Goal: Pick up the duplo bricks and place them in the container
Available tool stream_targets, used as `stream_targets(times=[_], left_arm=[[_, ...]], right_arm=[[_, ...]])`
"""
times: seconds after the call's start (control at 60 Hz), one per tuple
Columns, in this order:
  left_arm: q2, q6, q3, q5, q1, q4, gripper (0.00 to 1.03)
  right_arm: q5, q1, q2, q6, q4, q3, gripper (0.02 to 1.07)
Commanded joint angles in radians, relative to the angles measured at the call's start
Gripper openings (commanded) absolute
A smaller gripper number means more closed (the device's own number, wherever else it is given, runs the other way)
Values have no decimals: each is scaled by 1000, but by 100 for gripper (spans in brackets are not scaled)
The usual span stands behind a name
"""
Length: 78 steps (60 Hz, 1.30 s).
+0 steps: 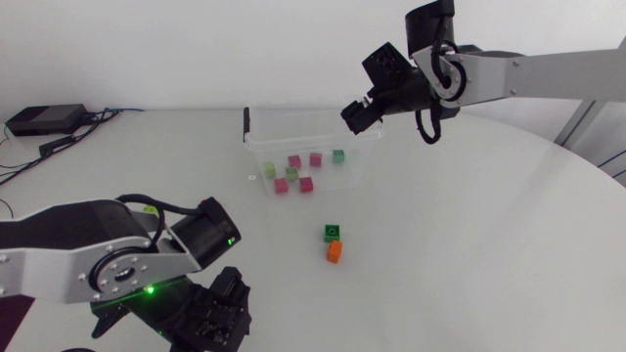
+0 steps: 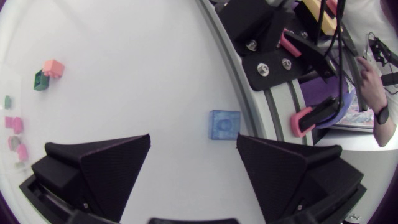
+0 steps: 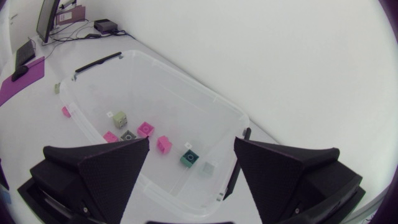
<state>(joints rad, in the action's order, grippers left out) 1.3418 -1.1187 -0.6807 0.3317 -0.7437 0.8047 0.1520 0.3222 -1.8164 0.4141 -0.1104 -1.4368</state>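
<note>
White table [image 1: 469, 225] carries a clear container [image 1: 256, 156] at its far side, with several pink and green bricks [image 1: 306, 183] already inside. Right gripper [image 1: 360, 115] hangs over the container's 2 o'clock corner, fingers spread and empty. Left gripper [image 2: 193, 137] hovers low, just as wide open. The blue brick [image 2: 224, 124] lies just ahead of it, off-centre toward one finger and near the table's edge. Green brick [image 1: 333, 232] waits at the container's 6 o'clock, with the orange brick [image 1: 335, 251] touching it. A skewed descent could knock the blue brick overboard.

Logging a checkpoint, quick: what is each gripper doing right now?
Left gripper: open, holding nothing.
Right gripper: open, empty, over the container.
</note>
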Motion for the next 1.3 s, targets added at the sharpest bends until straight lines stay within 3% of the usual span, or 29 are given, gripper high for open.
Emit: stream_targets(times=[0.0,0.167,0.4,0.517,0.617,0.767,0.8,1.0,1.283], left_arm=[[17,34,50,-6,-40,-16,96],[31,112,104,-36,-121,-94,96],[62,138,129,-51,-131,-170,96],[80,152,139,-60,-135,-202,91],[109,165,145,-60,-143,-231,77],[135,175,144,-60,-138,-266,27],[135,175,139,-60,-135,-268,21],[132,180,89,-62,-88,-263,21],[97,152,-108,-62,90,-180,20]], right_arm=[[-5,15,32,-21,9,53,102],[-5,21,88,-32,35,131,102],[-3,38,170,-40,66,260,102],[-3,49,226,-38,86,342,102],[1,71,282,-35,89,427,102],[12,104,351,-32,115,573,102],[20,109,362,-29,121,595,102],[86,120,384,-18,109,676,99],[116,187,344,6,87,739,97]])
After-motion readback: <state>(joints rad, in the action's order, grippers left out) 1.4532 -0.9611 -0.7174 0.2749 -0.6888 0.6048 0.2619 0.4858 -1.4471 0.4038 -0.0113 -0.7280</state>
